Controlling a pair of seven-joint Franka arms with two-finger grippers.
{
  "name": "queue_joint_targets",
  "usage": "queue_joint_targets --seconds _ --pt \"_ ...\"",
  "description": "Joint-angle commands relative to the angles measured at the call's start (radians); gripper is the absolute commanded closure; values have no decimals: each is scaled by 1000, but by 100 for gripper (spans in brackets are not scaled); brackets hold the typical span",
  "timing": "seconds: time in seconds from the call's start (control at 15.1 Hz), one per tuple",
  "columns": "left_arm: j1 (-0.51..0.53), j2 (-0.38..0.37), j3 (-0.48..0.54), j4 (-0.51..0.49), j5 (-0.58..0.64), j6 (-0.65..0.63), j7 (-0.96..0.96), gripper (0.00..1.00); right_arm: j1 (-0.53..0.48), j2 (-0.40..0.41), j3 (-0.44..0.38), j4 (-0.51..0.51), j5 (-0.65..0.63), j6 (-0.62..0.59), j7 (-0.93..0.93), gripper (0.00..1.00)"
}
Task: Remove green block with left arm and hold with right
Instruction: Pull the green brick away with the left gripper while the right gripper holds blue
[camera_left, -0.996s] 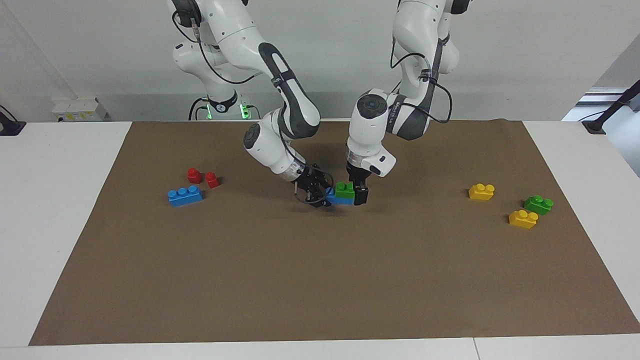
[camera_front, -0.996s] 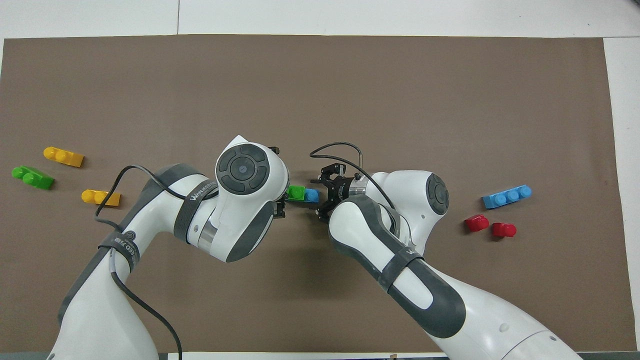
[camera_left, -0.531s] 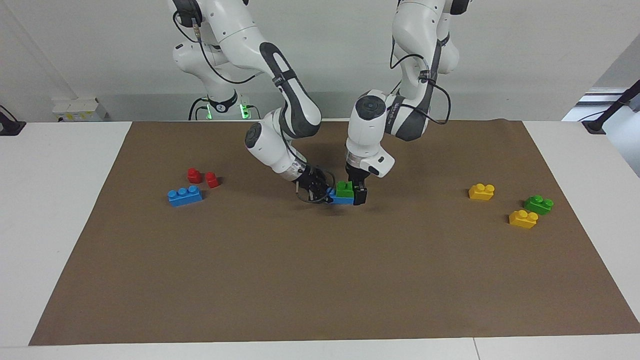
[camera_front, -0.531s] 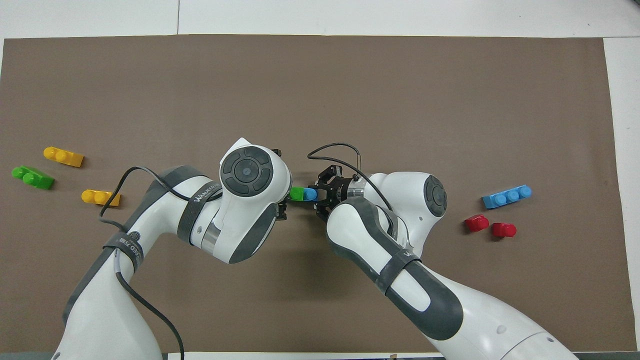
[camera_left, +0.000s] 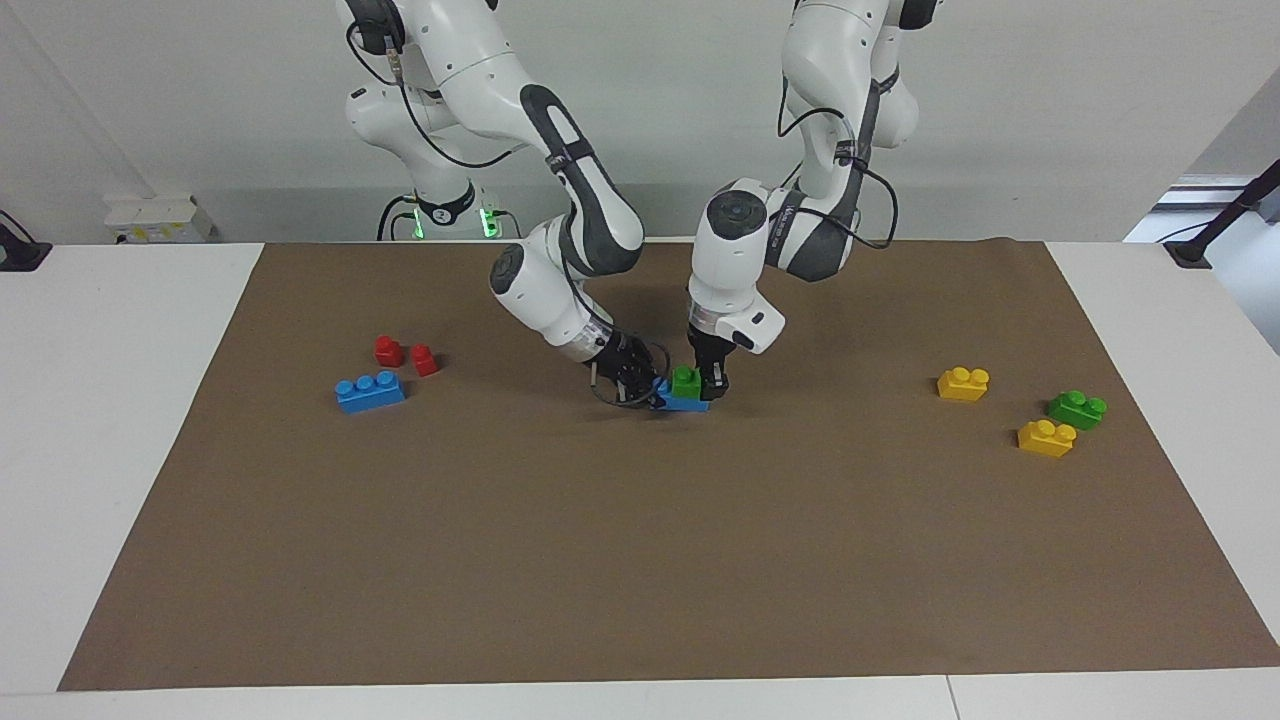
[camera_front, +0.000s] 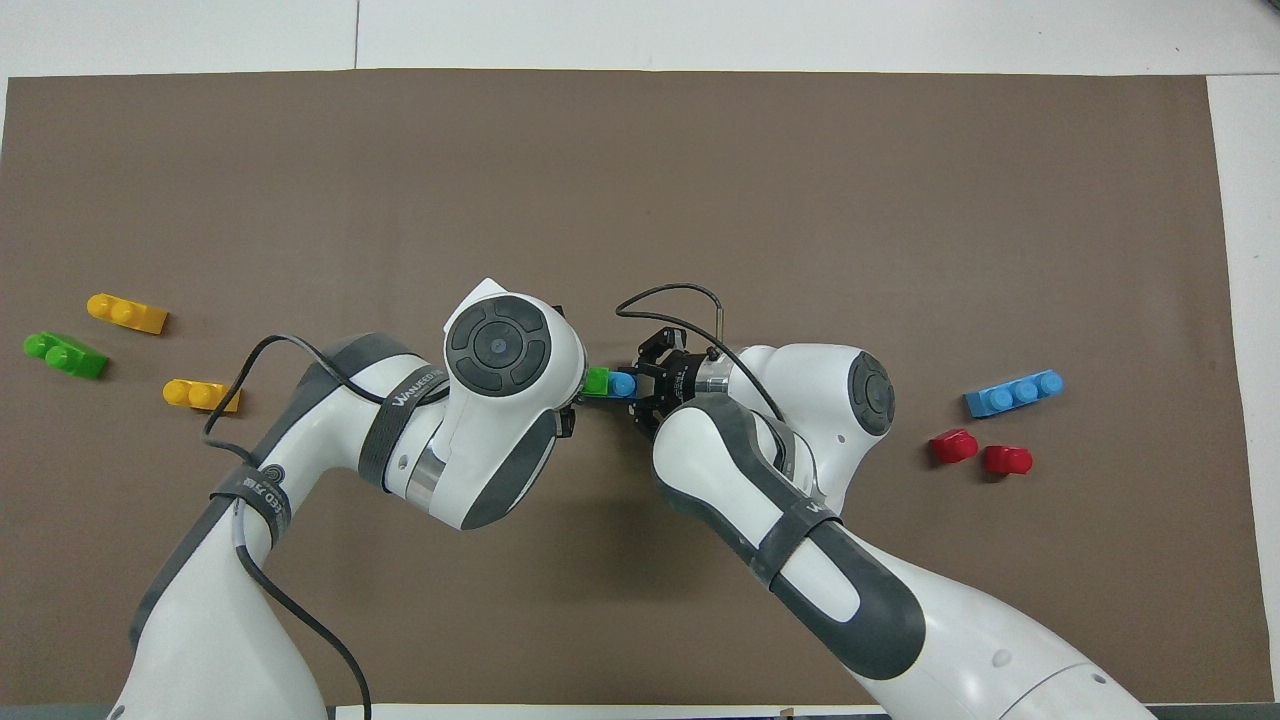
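At the middle of the brown mat a small green block (camera_left: 686, 380) (camera_front: 597, 381) sits stacked on a short blue brick (camera_left: 683, 403) (camera_front: 622, 383). My left gripper (camera_left: 700, 384) comes straight down from above and is closing around the green block, one black finger (camera_left: 718, 383) showing on the side toward the left arm's end. My right gripper (camera_left: 646, 388) (camera_front: 648, 386) reaches in low from the side and is shut on the blue brick's end. In the overhead view the left wrist (camera_front: 500, 345) hides the left gripper's fingers.
Toward the left arm's end lie two yellow bricks (camera_left: 963, 383) (camera_left: 1046, 437) and another green block (camera_left: 1077, 408). Toward the right arm's end lie a blue three-stud brick (camera_left: 370, 391) and two red pieces (camera_left: 388, 350) (camera_left: 425, 359). The brown mat (camera_left: 640, 560) covers most of the table.
My left gripper has barely moved and is closing around the green block. My right gripper has tightened on the blue brick, which has barely moved.
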Motion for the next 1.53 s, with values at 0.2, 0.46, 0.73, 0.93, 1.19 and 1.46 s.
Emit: queue_joint_targets --seconds 0.2,0.46,0.73,0.93,1.19,1.46 --pt "8 -11 10 1 3 16 -3 100 7 13 2 -2 39 22 -47 100" --pt "49 -62 10 6 3 -19 0 100 9 13 2 -2 39 25 -47 100" --pt "79 -131 11 18 3 -109 9 100 9 13 2 -2 39 25 -50 100" --pt "129 -168 11 22 3 -154 34 100 7 13 0 0 39 21 -52 100" --pt "221 -176 13 21 3 -182 153 100 -85 -29 -7 15 16 -94 -53 100" --pt "348 -176 13 12 3 -177 392 100 -284 -77 -7 41 -200 -305 -69 100"
